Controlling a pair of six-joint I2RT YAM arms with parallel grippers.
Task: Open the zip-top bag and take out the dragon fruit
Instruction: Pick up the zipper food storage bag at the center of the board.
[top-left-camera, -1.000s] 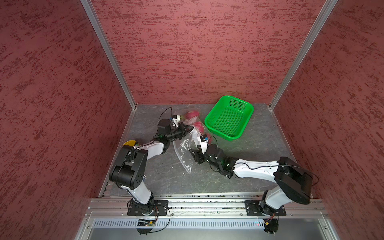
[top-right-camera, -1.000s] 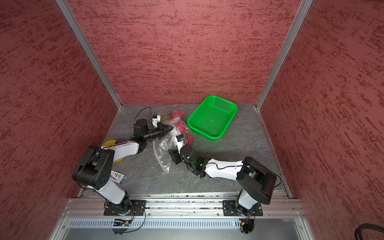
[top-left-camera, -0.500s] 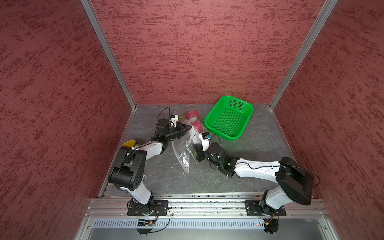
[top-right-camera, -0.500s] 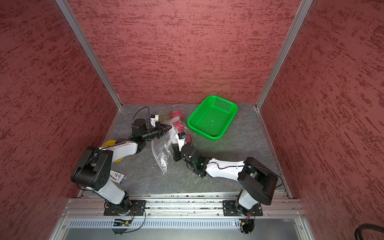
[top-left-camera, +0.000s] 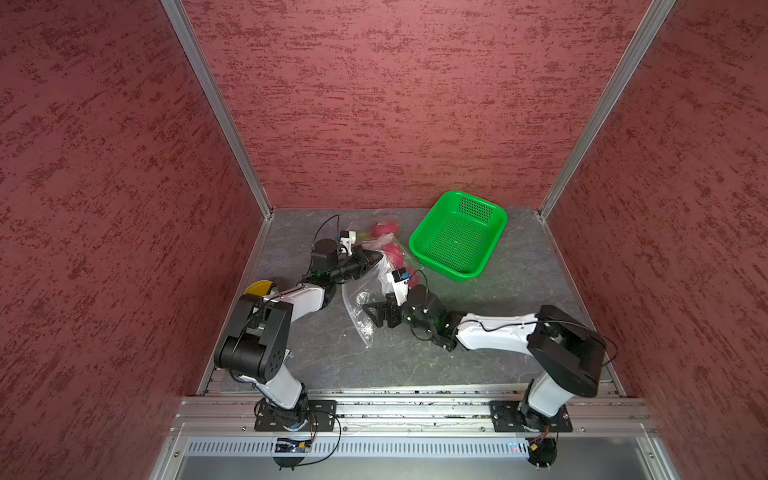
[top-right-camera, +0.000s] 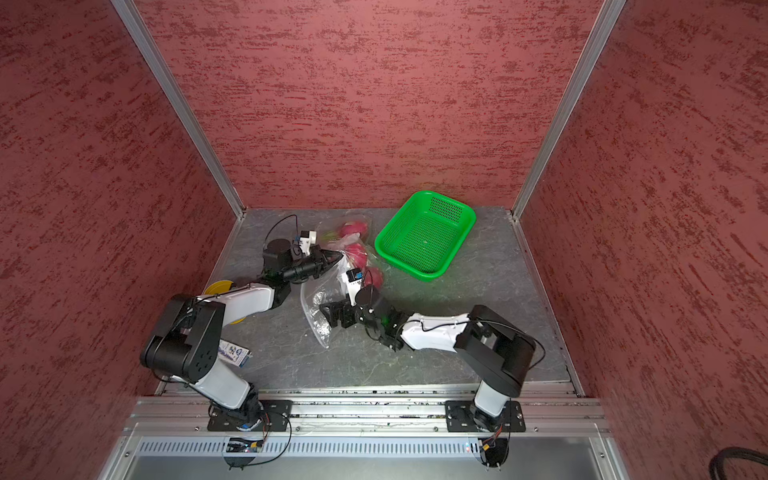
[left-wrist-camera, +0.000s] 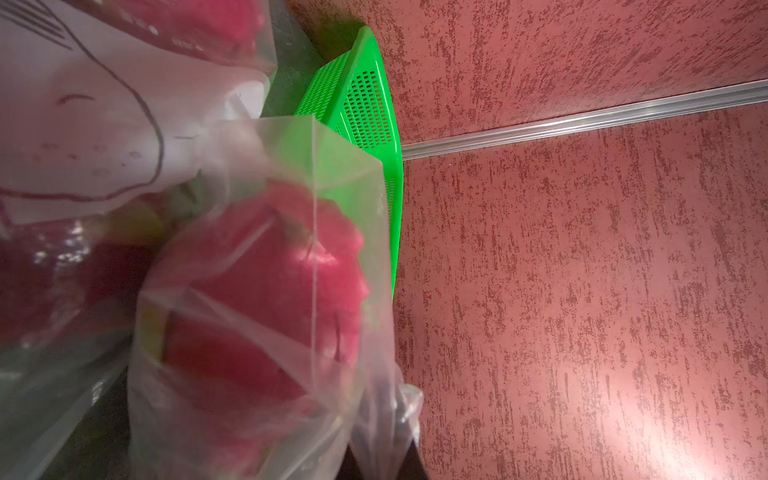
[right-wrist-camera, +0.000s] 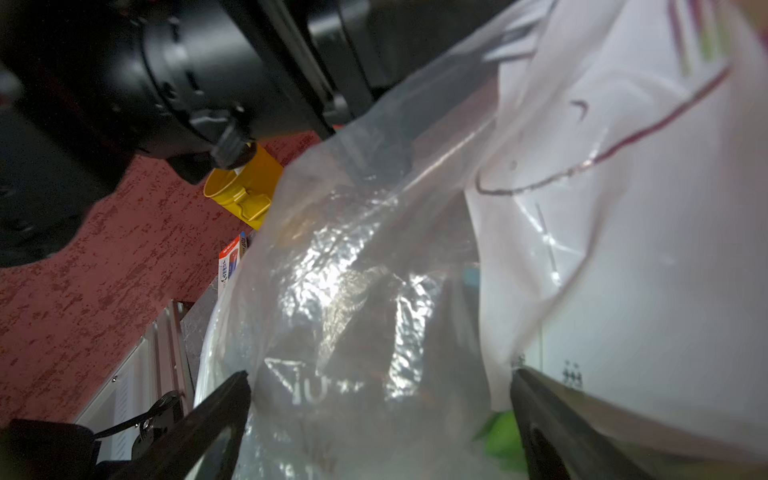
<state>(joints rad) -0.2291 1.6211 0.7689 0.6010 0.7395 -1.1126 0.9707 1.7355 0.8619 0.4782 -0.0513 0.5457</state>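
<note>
Both top views look down into a red-walled booth with a grey stone-patterned table (top-left-camera: 519, 291). Two white-and-black robot arms reach toward a clear plastic zip-top bag (top-left-camera: 358, 300) lying near the middle of it. Inside the bag's far end sit magenta-pink, green-scaled dragon fruit (top-left-camera: 392, 251). Three show here, bunched just beside an empty, bright green perforated plastic basket (top-left-camera: 453, 241). None is out of the bag yet.

The left gripper (top-left-camera: 375, 260) is pinched shut on a fold of the bag's film beside the fruit, holding it raised off the table. The left wrist view confirms this. Crumpled plastic is trapped between its dark fingertips (left-wrist-camera: 417, 471), and one fruit (left-wrist-camera: 270, 291) sits wrapped in film right in front of the lens. This hold most likely anchors one side of the bag so the other arm has something to pull against.

The right gripper (top-left-camera: 372, 316) hovers low over the flat, empty end of the bag with its fingers spread wide apart, gripping nothing. In the right wrist view the two dark fingers (right-wrist-camera: 224, 411) frame shiny plastic with a white printed panel. That stance suggests it is lining up to bite the opposite lip of the bag. Whether the zip seal is parted cannot be told.

A round yellow cup (top-left-camera: 258, 286) stands by the left arm, well apart from the bag.
</note>
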